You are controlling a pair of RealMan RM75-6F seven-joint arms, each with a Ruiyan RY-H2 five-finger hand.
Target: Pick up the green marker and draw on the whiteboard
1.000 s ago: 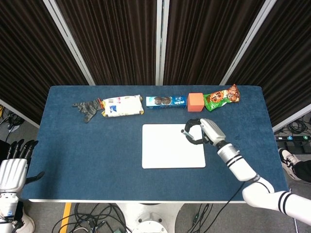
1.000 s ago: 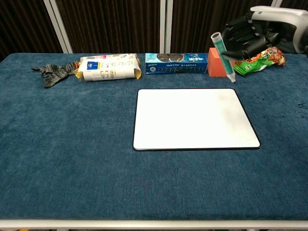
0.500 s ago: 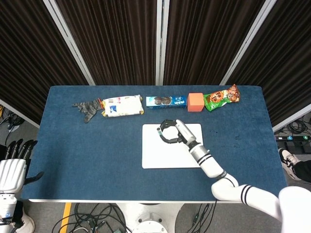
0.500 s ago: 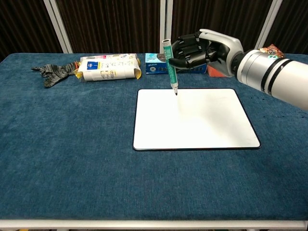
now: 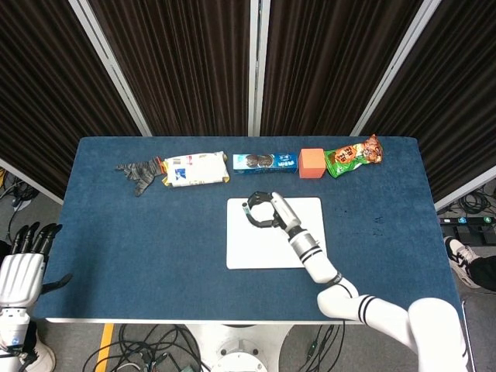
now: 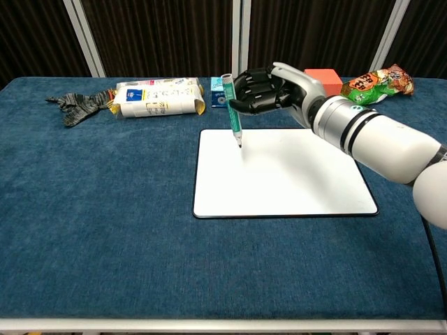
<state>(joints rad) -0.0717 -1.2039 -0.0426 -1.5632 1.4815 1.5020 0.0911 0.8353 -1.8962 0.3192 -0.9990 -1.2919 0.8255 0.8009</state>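
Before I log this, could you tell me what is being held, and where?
The right robot hand grips the slim green plastic marker around its upper barrel.

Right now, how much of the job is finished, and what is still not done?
Done: the right hand grips the green marker, so the pickup is complete. In hand: the marker stands nearly upright, tip down over the upper left part of the whiteboard; whether the tip touches cannot be told. Left: the drawing itself, since the board shows no ink. The left hand is idle off the table's left edge.
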